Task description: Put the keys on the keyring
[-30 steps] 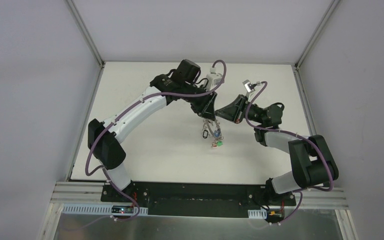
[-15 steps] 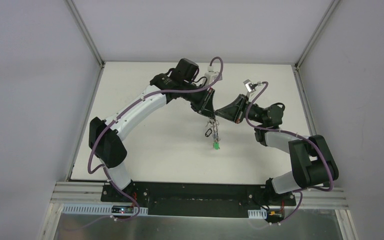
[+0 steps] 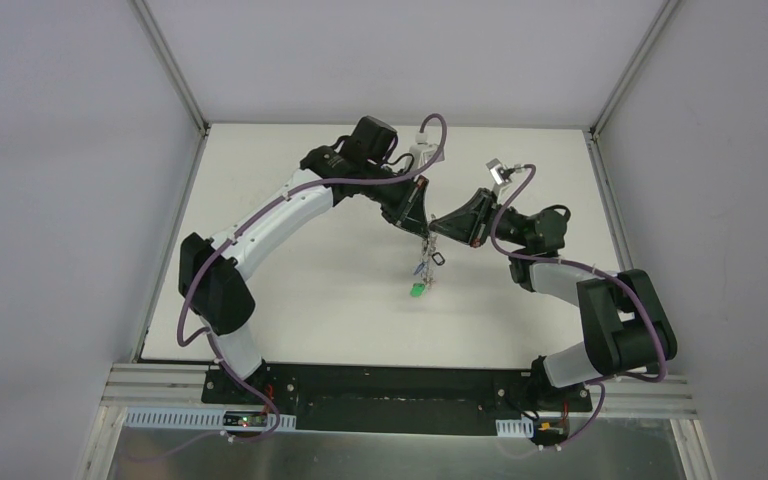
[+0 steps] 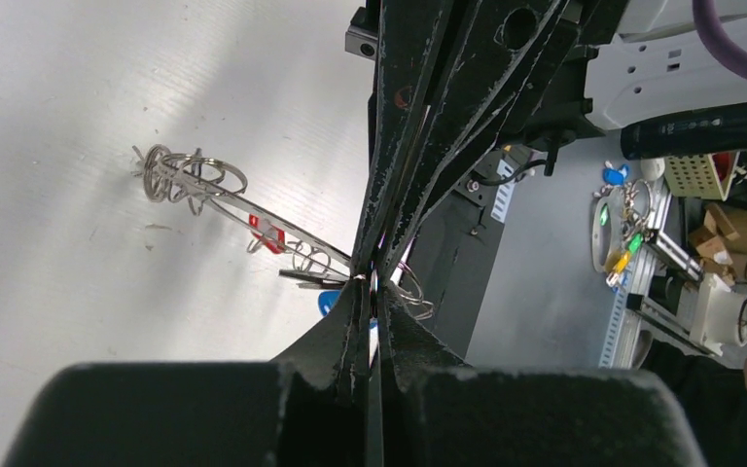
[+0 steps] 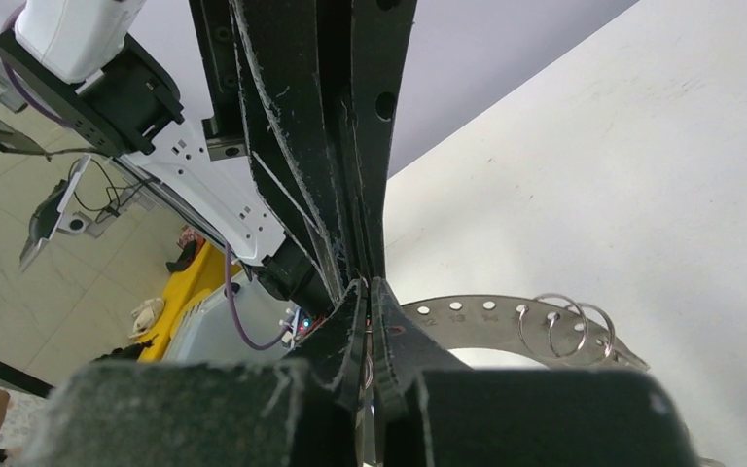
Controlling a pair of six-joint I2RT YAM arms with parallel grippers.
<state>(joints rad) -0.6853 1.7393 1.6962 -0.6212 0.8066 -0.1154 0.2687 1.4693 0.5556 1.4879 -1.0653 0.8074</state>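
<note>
My left gripper [image 3: 419,222] and right gripper [image 3: 433,229] meet tip to tip above the middle of the table, both shut. The keyring [image 3: 426,262] hangs below them with keys, a black tag [image 3: 439,258] and a green tag [image 3: 417,290]. In the right wrist view the keyring [image 5: 491,313] is a flat grey hoop with numbered holes and small split rings [image 5: 564,327], pinched at my right gripper [image 5: 368,288]. In the left wrist view the hoop [image 4: 253,209] runs edge-on into my left gripper [image 4: 371,284], with a red tag [image 4: 267,230] and a blue tag [image 4: 328,302].
The white table [image 3: 300,290] is bounded by grey walls left, right and back. The arm bases sit on a black plate [image 3: 400,390] at the near edge. Purple cables loop over both arms.
The hanging keys have swung to the left; the green tag now hangs left of the grippers' meeting point. My left gripper has closed and my right gripper stays shut, both almost in place.
</note>
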